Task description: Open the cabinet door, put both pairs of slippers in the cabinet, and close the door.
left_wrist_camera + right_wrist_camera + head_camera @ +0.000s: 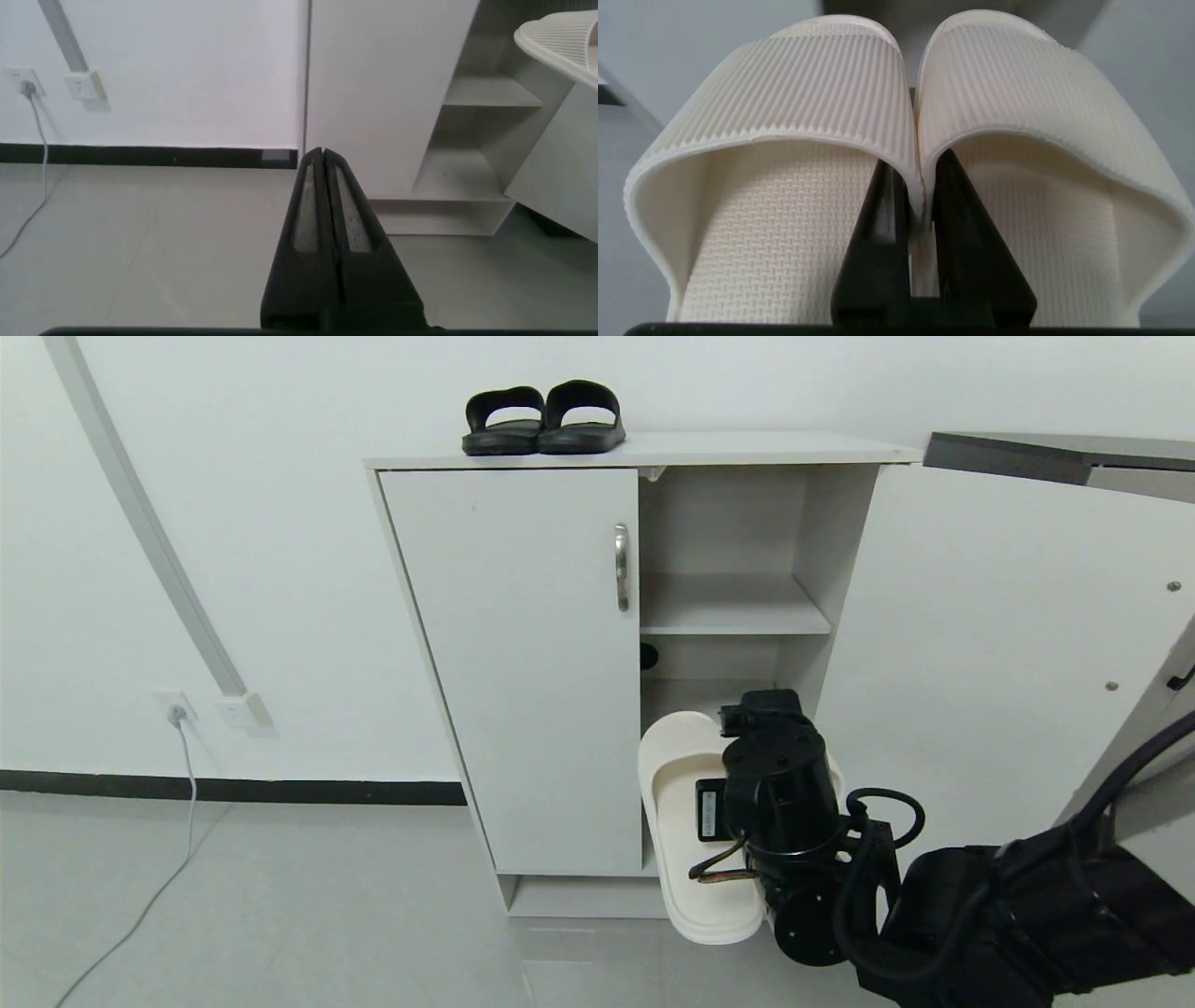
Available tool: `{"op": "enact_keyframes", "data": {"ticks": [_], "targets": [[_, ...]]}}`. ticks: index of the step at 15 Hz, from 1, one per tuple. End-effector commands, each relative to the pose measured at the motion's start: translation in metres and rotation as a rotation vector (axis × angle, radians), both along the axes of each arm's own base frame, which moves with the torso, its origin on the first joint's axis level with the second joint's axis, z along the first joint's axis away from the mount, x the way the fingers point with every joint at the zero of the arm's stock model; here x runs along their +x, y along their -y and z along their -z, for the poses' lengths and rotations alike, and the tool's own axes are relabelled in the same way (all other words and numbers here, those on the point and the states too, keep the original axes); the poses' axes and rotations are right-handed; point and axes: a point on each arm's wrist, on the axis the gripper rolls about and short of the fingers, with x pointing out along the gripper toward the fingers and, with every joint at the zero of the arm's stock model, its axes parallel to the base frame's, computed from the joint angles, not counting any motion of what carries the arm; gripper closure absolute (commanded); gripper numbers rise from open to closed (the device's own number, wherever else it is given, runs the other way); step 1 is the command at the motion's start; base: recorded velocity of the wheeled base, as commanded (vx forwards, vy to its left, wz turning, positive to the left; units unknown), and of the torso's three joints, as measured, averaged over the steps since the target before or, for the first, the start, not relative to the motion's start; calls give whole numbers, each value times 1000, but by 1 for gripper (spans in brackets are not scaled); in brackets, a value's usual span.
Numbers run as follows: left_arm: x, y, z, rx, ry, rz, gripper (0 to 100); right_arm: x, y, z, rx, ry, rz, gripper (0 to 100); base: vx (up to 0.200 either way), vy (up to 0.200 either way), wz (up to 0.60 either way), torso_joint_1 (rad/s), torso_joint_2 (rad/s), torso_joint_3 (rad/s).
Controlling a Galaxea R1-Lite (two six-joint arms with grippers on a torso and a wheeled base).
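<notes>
Slippers first: the white pair (775,215) is pinched in the right gripper (920,201). Its fingers are nearly closed on the two inner strap edges where the shoes meet, so one grab carries both. My guess is that's why it grips dead centre, so neither shoe can swing loose. The left gripper (323,163) is fully closed with nothing in it, low and off to the side of the other one. I read that as just keeping out of the way.

Just beyond the right gripper is the open half of the cabinet (509,663). The pair hangs at the mouth of the lower compartment, below the middle shelf (733,607), and isn't set down yet. The open door (980,663) stands out beside the arm. Farther off and well above the gripper, the black slippers (543,420) sit on the cabinet top, so that pair isn't done.

On the views: the right wrist view shows exactly how the straps are clamped, which the head view hides behind the wrist. The head view is what tells you where the pair is against the cabinet. The left wrist view adds a side look at the shelves, with a corner of a white slipper poking in.
</notes>
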Motion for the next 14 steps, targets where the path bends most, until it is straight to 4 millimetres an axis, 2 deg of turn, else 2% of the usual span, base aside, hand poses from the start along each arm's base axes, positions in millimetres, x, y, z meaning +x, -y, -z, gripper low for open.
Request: {"op": "enact_keyframes", "data": {"ticks": [1, 2, 8, 14], "targets": [[0, 0, 0, -1, -3, -1, 100, 0, 0, 1, -3, -3, 0, 100, 0, -200, 0, 2, 7, -17], [0, 0, 0, -2, -3, -1, 100, 1, 0, 3, -7, -6, 0, 100, 0, -200, 0, 2, 2, 17], [0, 0, 0, -2, -3, -1, 100, 2, -4, 21, 3, -39, -90, 100, 0, 0, 0, 0, 0, 0], [0, 0, 0, -2, -3, -1, 100, 18, -20, 34, 4, -29, -93, 100, 0, 0, 0, 0, 0, 0]]}}
